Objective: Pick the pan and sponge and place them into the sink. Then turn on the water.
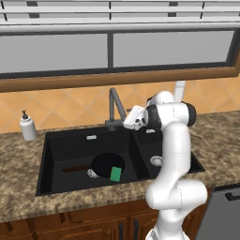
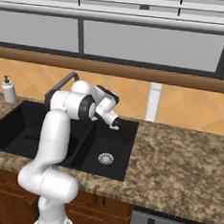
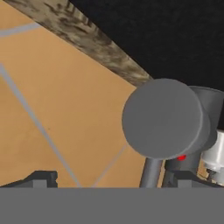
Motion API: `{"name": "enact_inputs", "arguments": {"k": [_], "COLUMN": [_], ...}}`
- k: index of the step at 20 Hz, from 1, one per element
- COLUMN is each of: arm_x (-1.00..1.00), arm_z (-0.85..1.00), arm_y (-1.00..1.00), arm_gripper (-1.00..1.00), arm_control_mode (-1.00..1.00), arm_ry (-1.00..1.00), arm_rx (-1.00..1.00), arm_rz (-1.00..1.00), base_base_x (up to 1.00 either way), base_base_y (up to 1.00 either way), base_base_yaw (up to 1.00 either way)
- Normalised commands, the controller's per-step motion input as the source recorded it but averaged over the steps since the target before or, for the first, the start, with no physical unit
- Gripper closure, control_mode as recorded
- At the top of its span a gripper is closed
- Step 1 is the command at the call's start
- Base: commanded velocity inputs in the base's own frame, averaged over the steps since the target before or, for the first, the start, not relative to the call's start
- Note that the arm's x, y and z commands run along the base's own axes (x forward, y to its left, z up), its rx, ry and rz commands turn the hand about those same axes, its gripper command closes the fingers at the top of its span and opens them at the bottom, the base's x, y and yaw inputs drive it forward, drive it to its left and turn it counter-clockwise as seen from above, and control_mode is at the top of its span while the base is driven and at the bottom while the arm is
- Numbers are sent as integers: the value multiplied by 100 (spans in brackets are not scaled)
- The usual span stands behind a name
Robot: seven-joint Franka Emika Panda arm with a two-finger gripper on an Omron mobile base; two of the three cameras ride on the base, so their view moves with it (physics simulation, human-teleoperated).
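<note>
- Across the speckled granite counter under the window, the black double-basin sink takes up the middle, its larger basin to the left and its smaller one to the right, each meant to catch what gets washed.
- White and bulky, the robot arm rises at the near edge and folds over toward the far wall, so its hand ends up level with the tap, not down in the basins.
- Down in the larger basin lies the pan, flat on the floor with its thin brown handle pointing left; that half of the job looks finished to me.
- Behind the divider between the two basins, at the far rim, stands the dark grey faucet, and its round lever knob looms right in front of the hand camera, which suggests the water is what the arm is after now.
- At the faucet base the gripper points left toward the tap; the finger tips sit wide at the bottom of the hand view, so I judge it released, holding nothing, with the knob still ahead of them, off toward the right one.
- Off on the far left counter a white soap dispenser waits, out of the way.
- On the pan's right near edge rests the green sponge, already in the sink too.
</note>
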Motion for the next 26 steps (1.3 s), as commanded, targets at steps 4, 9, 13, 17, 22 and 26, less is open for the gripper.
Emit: {"name": "enact_inputs", "arguments": {"k": [4, 9, 13, 17, 22, 26], "arm_x": [11, 8, 21, 29, 15, 2], "arm_z": [0, 0, 0, 0, 0, 0], "arm_y": [16, 14, 4, 0, -17, -47], "arm_gripper": [-100, -100, -100, 100, 100, 100], "arm_control_mode": [-100, -100, -100, -100, -100, -100], "arm_ry": [0, 0, 0, 0, -1, -8], "arm_rx": [0, 1, 2, 4, 13, 20], "arm_rz": [-2, -2, -4, -3, -1, -1], "base_base_x": [0, 0, 0, 0, 0, 0], "base_base_y": [0, 0, 0, 0, 0, 0], "base_base_yaw": [0, 0, 0, 0, 0, 0]}}
